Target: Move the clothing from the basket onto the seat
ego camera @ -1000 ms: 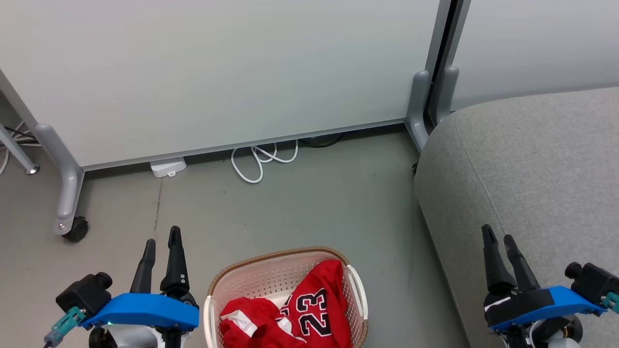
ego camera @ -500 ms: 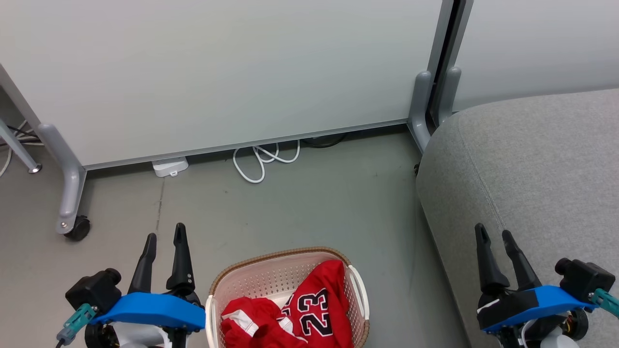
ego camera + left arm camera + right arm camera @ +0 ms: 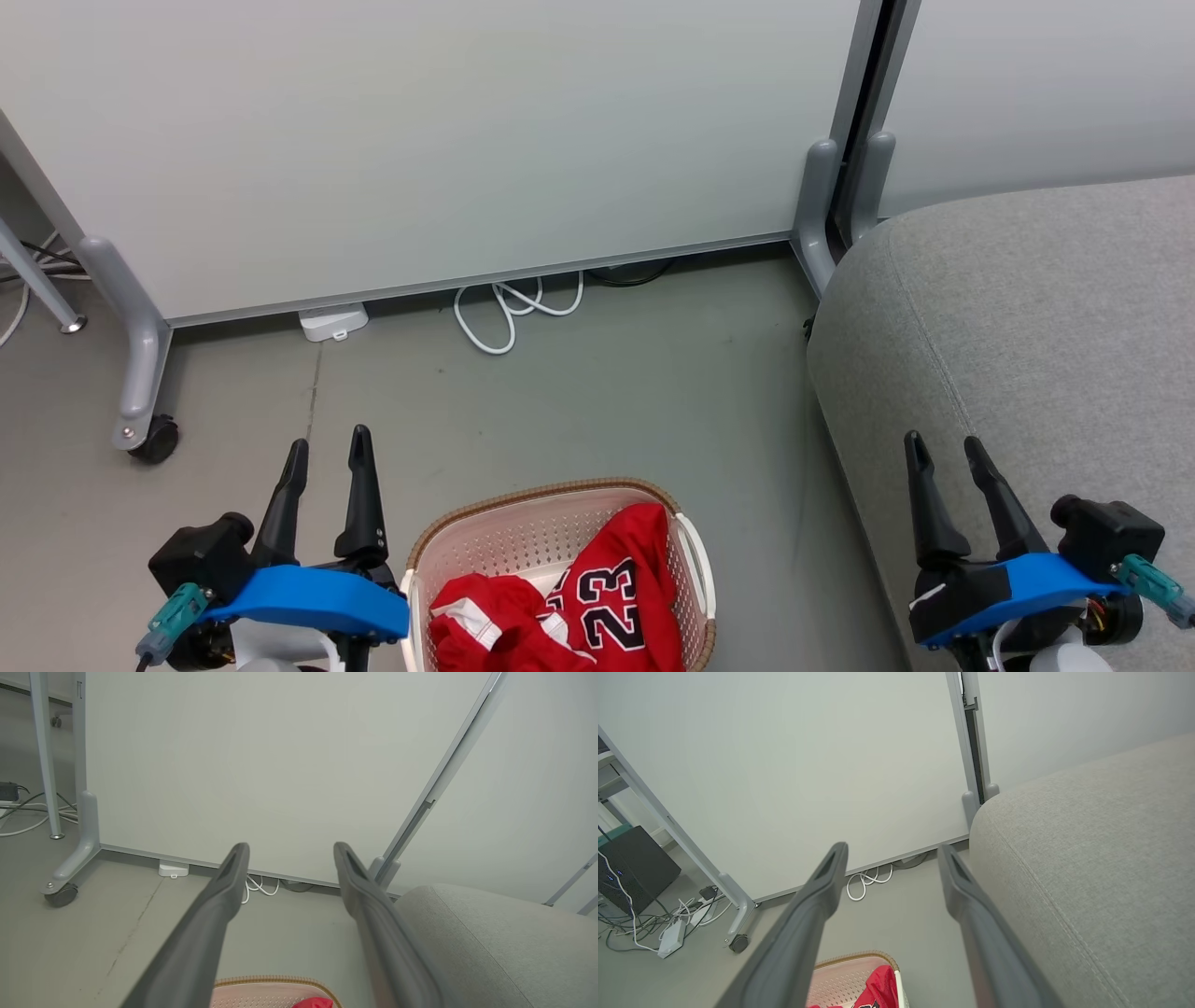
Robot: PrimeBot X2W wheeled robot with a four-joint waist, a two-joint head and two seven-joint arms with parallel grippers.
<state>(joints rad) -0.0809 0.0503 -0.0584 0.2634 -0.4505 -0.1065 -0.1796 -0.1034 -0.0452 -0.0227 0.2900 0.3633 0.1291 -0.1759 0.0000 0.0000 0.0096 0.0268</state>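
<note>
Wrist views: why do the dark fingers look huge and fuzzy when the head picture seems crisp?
Left wrist view: the left hand sits close to the wide lens, so its fingers loom, soft-edged, and the panel frame slants. Right wrist view: the right hand likewise. Head view: even light, sharp basket.

Grey floor was smooth, with a thin crack running toward its far edge. The basket stood on it at the near edge, about mid-width. The seat sat along the floor's right side, apart from the basket. At the far edge lay a looped white cable, with a small white box to its left. A grey panel foot on a black caster stood far left. Two more grey feet stood by the seat's far corner. Loose cables and a white adapter lay beyond the caster.
</note>
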